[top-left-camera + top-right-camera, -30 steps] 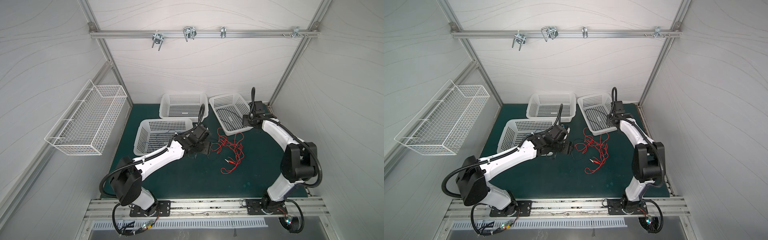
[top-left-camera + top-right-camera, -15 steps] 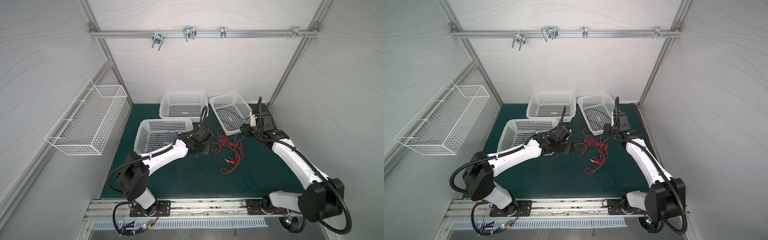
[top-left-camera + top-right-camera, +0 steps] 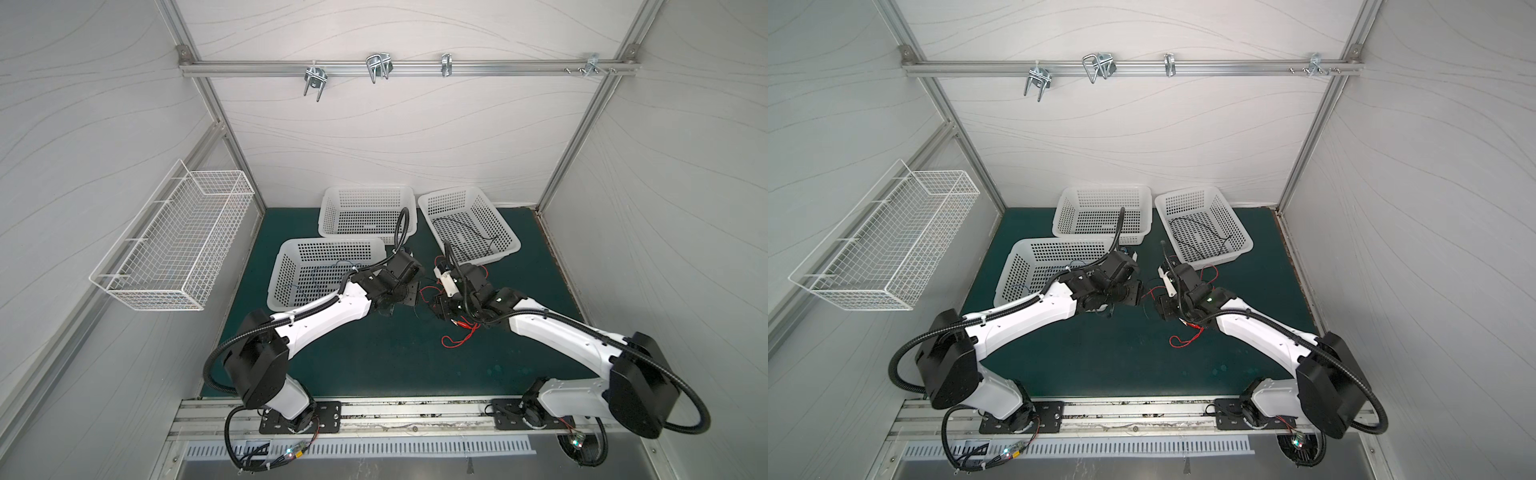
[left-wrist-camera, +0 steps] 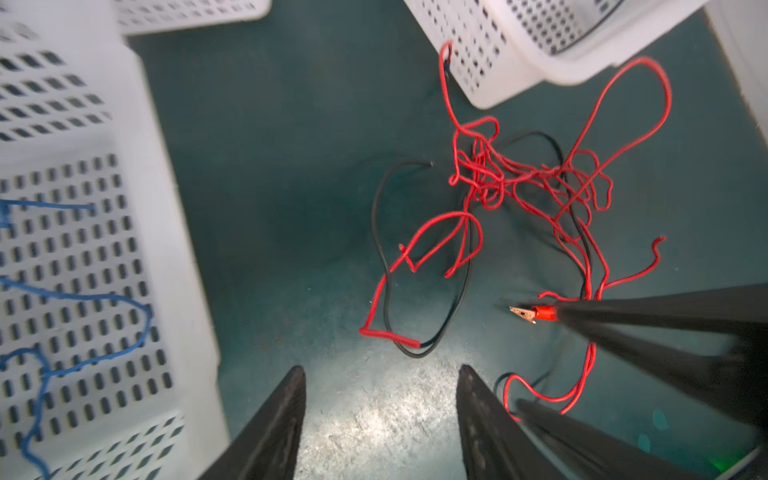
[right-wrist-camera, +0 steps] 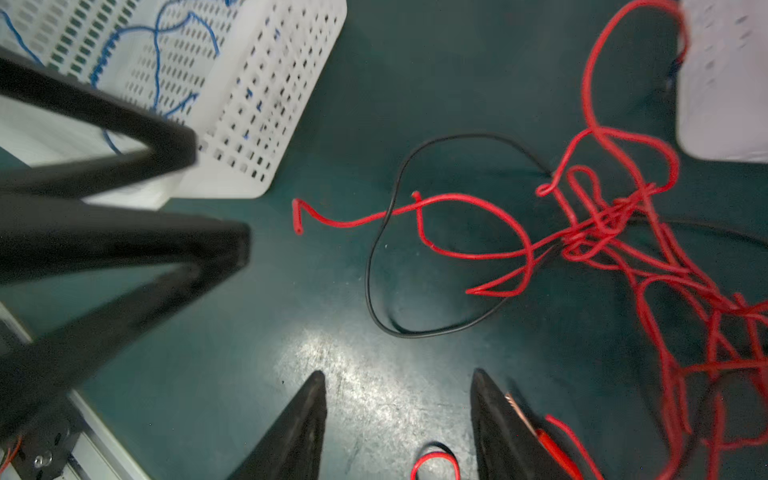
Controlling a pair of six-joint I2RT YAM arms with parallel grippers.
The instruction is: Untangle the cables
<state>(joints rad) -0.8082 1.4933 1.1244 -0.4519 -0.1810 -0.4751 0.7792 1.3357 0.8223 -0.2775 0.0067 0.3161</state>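
Your left fingers [image 4: 278,432] and right fingers [image 5: 303,436] both stand apart, gripping nothing, over the desk [image 3: 374,357]. The cables [image 4: 519,178], red and black, lie tangled on it between the white baskets [image 3: 328,266]. In both top views the arms [image 3: 332,311] cover most of them, while the wrist views show the knot.

Tangled red cables [image 4: 482,172], black cable [image 4: 374,224] looped through, alligator clip [image 4: 536,312] exposed
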